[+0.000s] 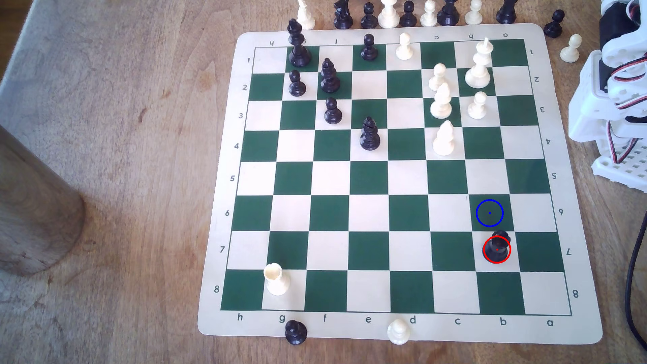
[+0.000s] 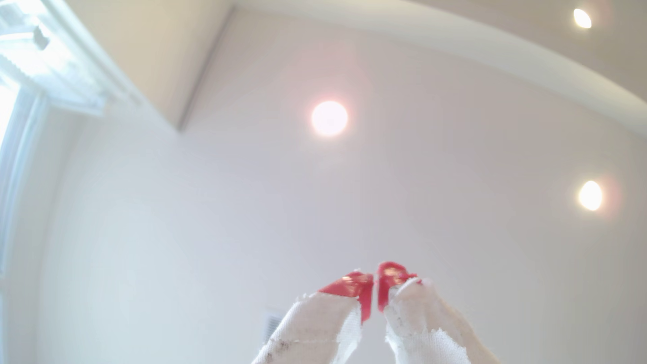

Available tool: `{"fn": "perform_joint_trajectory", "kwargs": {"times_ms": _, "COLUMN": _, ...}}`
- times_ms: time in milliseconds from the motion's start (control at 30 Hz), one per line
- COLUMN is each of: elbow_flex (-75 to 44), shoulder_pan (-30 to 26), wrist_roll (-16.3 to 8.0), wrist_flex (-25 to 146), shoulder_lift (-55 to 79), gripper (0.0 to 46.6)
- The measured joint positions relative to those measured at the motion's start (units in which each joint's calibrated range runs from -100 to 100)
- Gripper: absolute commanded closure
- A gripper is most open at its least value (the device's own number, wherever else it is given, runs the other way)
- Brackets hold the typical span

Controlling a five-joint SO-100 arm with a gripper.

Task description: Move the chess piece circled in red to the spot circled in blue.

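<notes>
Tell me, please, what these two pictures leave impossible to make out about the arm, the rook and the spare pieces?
- Exterior view: the arm is cut off by the right edge.
- Exterior view: the spare pieces are cropped by the top edge.
- Exterior view: the black rook is partly overdrawn by the red ring.
- Wrist view: the gripper, jaws together, faces the ceiling.

Board border [image 1: 574, 329]: files a–h, ranks 1–8.

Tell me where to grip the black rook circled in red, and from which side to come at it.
Grip the black rook around its narrower body, below the notched top and above the wide base. It stands upright with no neighbours on adjoining squares, so coming straight down from above seems best. The gripper, red-tipped jaws nearly together, points at the ceiling and must swing down and open first.
</notes>
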Motion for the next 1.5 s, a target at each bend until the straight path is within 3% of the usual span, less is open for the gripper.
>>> {"fn": "perform_joint_trajectory", "kwargs": {"times_ms": 200, "elbow_flex": 0.0, "shoulder_pan": -0.52, "wrist_roll": 0.2, "wrist_flex": 2.79, "shoulder_lift": 0.0, "gripper": 46.4}}
{"fn": "perform_joint_trajectory", "kwargs": {"times_ms": 400, "elbow_flex": -0.18, "shoulder_pan": -4.79, "wrist_roll": 0.2, "wrist_flex": 23.43, "shoulder_lift": 0.17, "gripper": 46.4}}
{"fn": "perform_joint_trajectory", "kwargs": {"times_ms": 700, "elbow_flex": -17.8, "shoulder_pan": -5.9, "wrist_roll": -0.05, "wrist_flex": 80.4, "shoulder_lift": 0.34, "gripper": 46.4}}
{"fn": "perform_joint_trajectory", "kwargs": {"times_ms": 900, "elbow_flex": -30.91, "shoulder_pan": -1.03, "wrist_roll": -0.59, "wrist_flex": 122.87, "shoulder_lift": 0.34, "gripper": 46.4}}
{"fn": "perform_joint_trajectory", "kwargs": {"times_ms": 1033, "elbow_flex": -33.53, "shoulder_pan": -0.22, "wrist_roll": -0.63, "wrist_flex": 134.98, "shoulder_lift": 0.25, "gripper": 44.2}}
{"fn": "perform_joint_trajectory", "kwargs": {"times_ms": 1133, "elbow_flex": -34.16, "shoulder_pan": -3.24, "wrist_roll": -1.37, "wrist_flex": 143.19, "shoulder_lift": 0.34, "gripper": 42.7}}
{"fn": "perform_joint_trajectory", "kwargs": {"times_ms": 1233, "elbow_flex": -34.7, "shoulder_pan": -9.07, "wrist_roll": -1.71, "wrist_flex": 153.31, "shoulder_lift": 0.34, "gripper": 34.7}}
{"fn": "perform_joint_trajectory", "kwargs": {"times_ms": 1300, "elbow_flex": -34.98, "shoulder_pan": -12.24, "wrist_roll": -1.81, "wrist_flex": 157.61, "shoulder_lift": 0.34, "gripper": 31.8}}
{"fn": "perform_joint_trajectory", "kwargs": {"times_ms": 1333, "elbow_flex": -35.34, "shoulder_pan": -16.08, "wrist_roll": -2.25, "wrist_flex": 163.11, "shoulder_lift": 0.34, "gripper": 31.7}}
{"fn": "perform_joint_trajectory", "kwargs": {"times_ms": 1500, "elbow_flex": -35.52, "shoulder_pan": -24.41, "wrist_roll": -3.91, "wrist_flex": 174.58, "shoulder_lift": 3.94, "gripper": 31.3}}
